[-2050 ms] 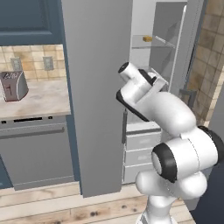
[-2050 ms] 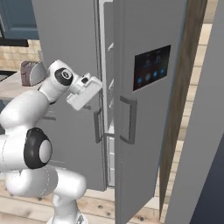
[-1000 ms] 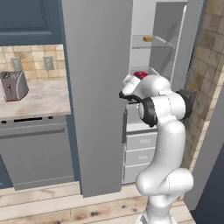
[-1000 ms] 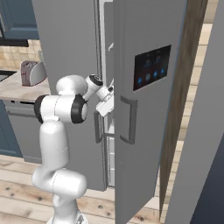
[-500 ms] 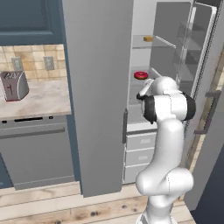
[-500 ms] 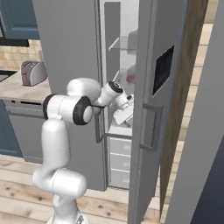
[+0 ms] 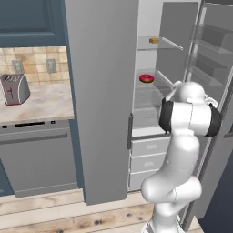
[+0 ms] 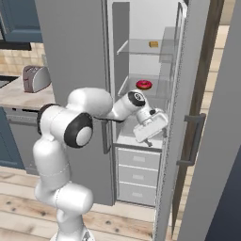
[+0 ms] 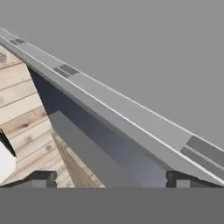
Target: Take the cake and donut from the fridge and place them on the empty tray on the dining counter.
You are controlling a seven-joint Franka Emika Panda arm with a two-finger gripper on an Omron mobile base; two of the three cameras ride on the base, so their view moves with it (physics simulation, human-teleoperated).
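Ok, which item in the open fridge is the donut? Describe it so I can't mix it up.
Find the tall grey fridge with its right door swung open. On the middle glass shelf sits the donut, a small ring with glossy red-pink frosting. The cake, one shelf higher, is a tiny tan-orange cube with no hole.

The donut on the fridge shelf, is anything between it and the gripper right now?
Nothing visible blocks it. The fridge door is swung open, the donut sits exposed on its glass shelf, and the gripper hangs lower, in front of the shelves.
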